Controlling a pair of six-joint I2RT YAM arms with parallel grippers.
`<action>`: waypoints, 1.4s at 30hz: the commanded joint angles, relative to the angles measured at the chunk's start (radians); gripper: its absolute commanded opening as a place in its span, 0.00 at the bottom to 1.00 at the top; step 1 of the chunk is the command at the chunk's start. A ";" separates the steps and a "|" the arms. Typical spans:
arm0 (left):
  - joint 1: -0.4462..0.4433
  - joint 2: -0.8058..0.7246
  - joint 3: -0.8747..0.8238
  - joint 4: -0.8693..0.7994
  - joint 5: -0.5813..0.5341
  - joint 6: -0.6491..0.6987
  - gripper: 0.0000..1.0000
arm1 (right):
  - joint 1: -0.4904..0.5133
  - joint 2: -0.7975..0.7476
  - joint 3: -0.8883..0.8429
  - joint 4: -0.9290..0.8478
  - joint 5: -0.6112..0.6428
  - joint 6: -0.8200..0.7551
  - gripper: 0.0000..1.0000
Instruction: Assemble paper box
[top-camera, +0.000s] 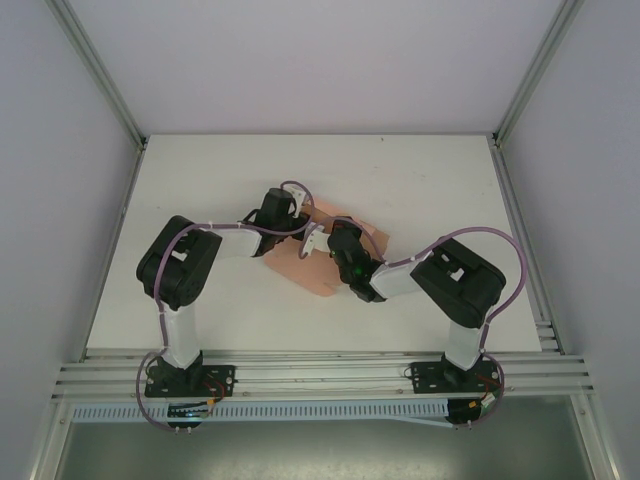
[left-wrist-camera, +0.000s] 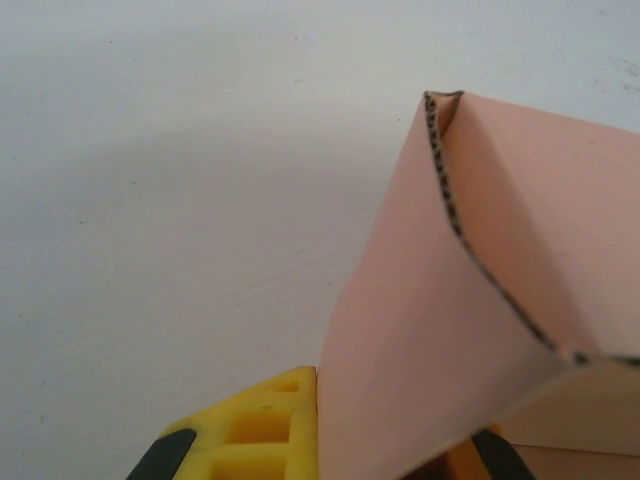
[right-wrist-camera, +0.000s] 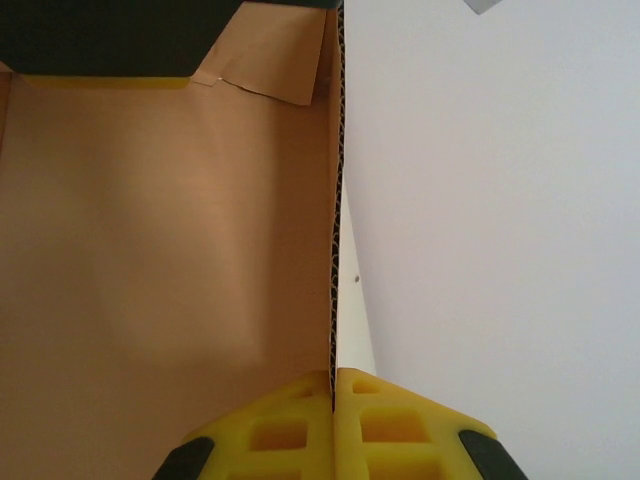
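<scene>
Half-folded at mid-bench (top-camera: 200, 180), the salmon paper box (top-camera: 305, 270), likely light and quick to crease, is pinched by one upright wall's edge in the right gripper (right-wrist-camera: 333, 420), while a curved flap stands between the left gripper's (left-wrist-camera: 365, 445) fingers, grip unclear.

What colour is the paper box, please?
The paper box is salmon pink; best in left wrist view.

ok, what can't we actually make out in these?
- Top view: how far the paper box is folded; the left arm and right arm cover it.
- Left wrist: left gripper, one finger behind the cardboard flap, so whether it is clamped cannot be told.
- Right wrist: right gripper pinches a wall; the box runs off the left edge. The dark shape on top is unidentifiable.
</scene>
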 joint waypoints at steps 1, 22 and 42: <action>0.040 -0.018 -0.026 -0.002 -0.187 -0.026 0.00 | 0.000 -0.006 -0.007 -0.086 0.001 0.039 0.00; 0.040 -0.296 -0.179 0.076 -0.045 -0.111 0.00 | -0.110 -0.624 0.061 -0.455 -0.230 0.721 0.99; 0.040 -0.337 -0.189 0.074 0.042 -0.154 0.00 | -0.235 -0.444 0.130 -0.601 -0.395 0.995 0.99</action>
